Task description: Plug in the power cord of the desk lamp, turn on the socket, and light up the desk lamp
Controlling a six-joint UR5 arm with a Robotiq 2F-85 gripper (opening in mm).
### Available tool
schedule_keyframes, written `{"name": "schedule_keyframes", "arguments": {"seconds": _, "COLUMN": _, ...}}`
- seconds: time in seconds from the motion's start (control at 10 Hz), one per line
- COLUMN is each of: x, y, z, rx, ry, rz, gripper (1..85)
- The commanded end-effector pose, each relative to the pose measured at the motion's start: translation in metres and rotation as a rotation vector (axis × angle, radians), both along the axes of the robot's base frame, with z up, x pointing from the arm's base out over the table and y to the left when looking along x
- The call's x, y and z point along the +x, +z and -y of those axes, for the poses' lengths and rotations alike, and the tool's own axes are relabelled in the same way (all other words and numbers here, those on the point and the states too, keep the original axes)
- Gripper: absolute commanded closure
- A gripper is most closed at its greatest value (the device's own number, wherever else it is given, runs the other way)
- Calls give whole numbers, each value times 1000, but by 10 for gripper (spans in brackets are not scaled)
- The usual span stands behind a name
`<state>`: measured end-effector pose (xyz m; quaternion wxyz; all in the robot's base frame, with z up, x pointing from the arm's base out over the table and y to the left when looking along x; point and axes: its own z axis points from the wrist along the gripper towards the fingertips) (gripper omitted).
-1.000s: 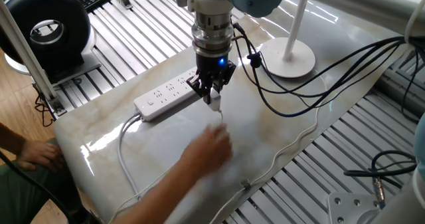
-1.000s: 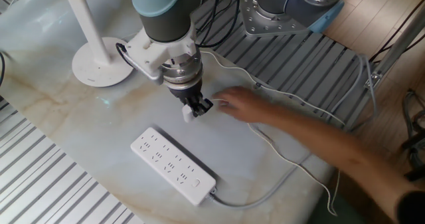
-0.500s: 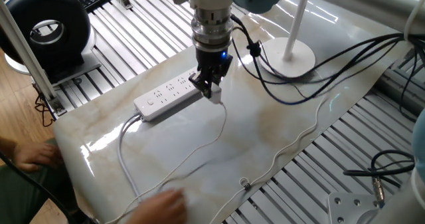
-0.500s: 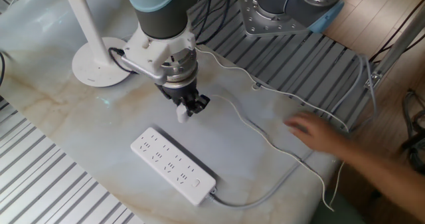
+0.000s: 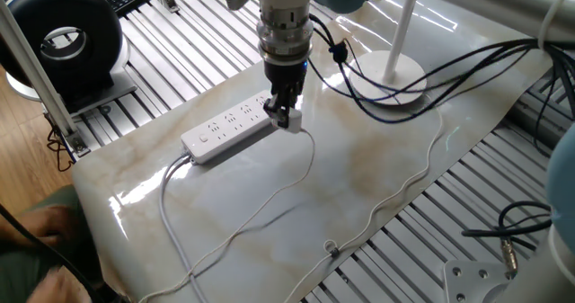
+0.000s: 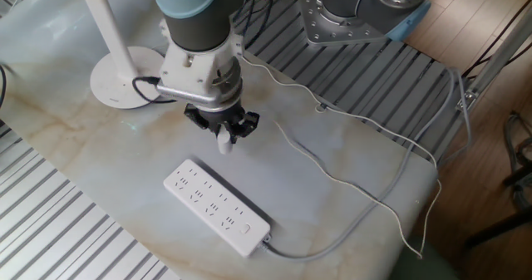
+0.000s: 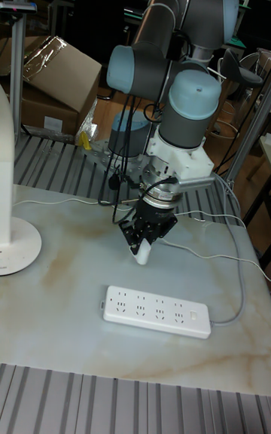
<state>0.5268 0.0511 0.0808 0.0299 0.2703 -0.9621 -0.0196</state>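
Just below the gripper (image 7: 144,242) lies the socket (image 7: 156,311), a long white plastic strip on the glossy marbled table (image 6: 349,180). The gripper is clamped on the boxy plug of the power cord (image 6: 332,170); plugging in is underway. Next: line the plug over an outlet and press straight down.

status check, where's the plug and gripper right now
Gripper shut on plug, held above the table. Socket just below, not yet plugged. Nothing in the way.

White socket (image 6: 217,207) — marbled beige table (image 6: 349,180).
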Motion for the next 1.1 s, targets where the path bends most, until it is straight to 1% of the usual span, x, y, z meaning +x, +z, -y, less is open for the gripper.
{"name": "schedule_keyframes", "arguments": {"seconds": 0.0, "x": 5, "y": 3, "z": -5, "rx": 37, "ry": 256, "rz": 7, "gripper": 847}}
{"name": "schedule_keyframes", "arguments": {"seconds": 0.1, "x": 7, "y": 3, "z": -1, "rx": 21, "ry": 336, "rz": 15, "gripper": 847}}
{"name": "schedule_keyframes", "arguments": {"seconds": 0.2, "x": 13, "y": 3, "z": 0, "rx": 17, "ry": 408, "rz": 38, "gripper": 847}}
{"name": "schedule_keyframes", "arguments": {"seconds": 0.3, "x": 18, "y": 2, "z": 5, "rx": 3, "ry": 465, "rz": 50, "gripper": 847}}
{"name": "schedule_keyframes", "arguments": {"seconds": 0.4, "x": 24, "y": 1, "z": 9, "rx": 0, "ry": 523, "rz": 65, "gripper": 847}}
{"name": "schedule_keyframes", "arguments": {"seconds": 0.5, "x": 27, "y": 1, "z": 9, "rx": 12, "ry": 567, "rz": 73, "gripper": 847}}
{"name": "schedule_keyframes", "arguments": {"seconds": 0.7, "x": 35, "y": 0, "z": 17, "rx": 29, "ry": 653, "rz": 83, "gripper": 847}}
{"name": "schedule_keyframes", "arguments": {"seconds": 0.8, "x": 37, "y": -1, "z": 19, "rx": 32, "ry": 677, "rz": 88, "gripper": 847}}
{"name": "schedule_keyframes", "arguments": {"seconds": 1.0, "x": 42, "y": -3, "z": 23, "rx": 17, "ry": 739, "rz": 95, "gripper": 847}}
